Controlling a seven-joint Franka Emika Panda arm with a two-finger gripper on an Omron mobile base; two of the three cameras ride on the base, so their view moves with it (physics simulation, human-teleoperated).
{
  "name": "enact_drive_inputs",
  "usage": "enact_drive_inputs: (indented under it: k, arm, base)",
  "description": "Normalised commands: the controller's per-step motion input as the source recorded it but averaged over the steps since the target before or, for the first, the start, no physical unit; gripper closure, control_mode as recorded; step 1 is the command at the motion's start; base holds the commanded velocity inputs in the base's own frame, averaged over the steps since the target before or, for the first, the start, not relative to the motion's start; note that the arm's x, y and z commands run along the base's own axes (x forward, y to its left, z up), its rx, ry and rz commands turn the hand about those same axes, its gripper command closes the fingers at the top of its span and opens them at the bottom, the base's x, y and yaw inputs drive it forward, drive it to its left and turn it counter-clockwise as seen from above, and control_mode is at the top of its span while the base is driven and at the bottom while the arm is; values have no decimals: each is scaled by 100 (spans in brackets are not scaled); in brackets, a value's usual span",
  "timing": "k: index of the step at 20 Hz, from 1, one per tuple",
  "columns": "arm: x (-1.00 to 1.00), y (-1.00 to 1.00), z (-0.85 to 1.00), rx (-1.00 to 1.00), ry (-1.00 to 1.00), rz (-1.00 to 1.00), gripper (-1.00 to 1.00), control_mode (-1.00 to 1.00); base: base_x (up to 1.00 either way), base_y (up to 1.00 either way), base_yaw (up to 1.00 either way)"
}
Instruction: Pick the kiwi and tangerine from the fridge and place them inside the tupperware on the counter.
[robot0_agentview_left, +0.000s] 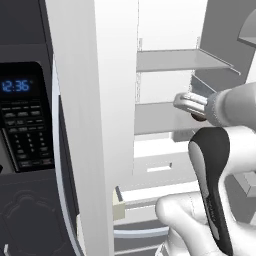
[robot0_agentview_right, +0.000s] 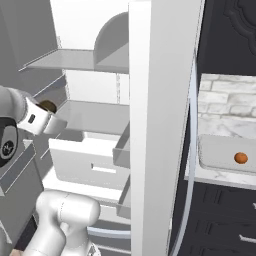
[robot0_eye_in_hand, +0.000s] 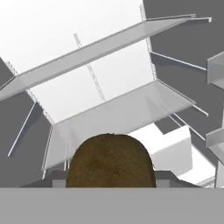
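Note:
My gripper (robot0_eye_in_hand: 110, 180) is shut on the kiwi (robot0_eye_in_hand: 109, 159), a dark brown ball that bulges up between the fingertips in the hand view. The hand is between the doors of the open fridge (robot0_agentview_left: 165, 60), just in front of the middle grey shelf (robot0_eye_in_hand: 122, 113). From the right base view the kiwi (robot0_agentview_right: 48, 105) peeks out behind the gripper (robot0_agentview_right: 50, 114), and in the left base view a dark sliver of the kiwi (robot0_agentview_left: 199, 118) shows under the gripper (robot0_agentview_left: 192, 111). The tangerine (robot0_agentview_right: 241, 158) lies in the grey tupperware (robot0_agentview_right: 212, 150) on the marble counter (robot0_agentview_right: 225, 125).
The fridge's white door edge (robot0_agentview_right: 160, 125) stands between the arm and the counter. A white inner drawer (robot0_agentview_right: 92, 160) sits below the shelf. A dark wall oven with a blue clock (robot0_agentview_left: 22, 115) is to the left. Door bins (robot0_eye_in_hand: 214, 70) flank the hand.

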Motion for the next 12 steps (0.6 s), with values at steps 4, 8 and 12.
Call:
enact_drive_inputs:
  k: [4,8,12]
  arm:
    - [-43,-3,-5,0,1,0,100,100]
    - [0,0,0,0,0,0,100,100]
    - [0,0,0,0,0,0,100,100]
  base:
    - [-46,0,0]
    - [-99,0,-3]
    - [-99,0,-10]
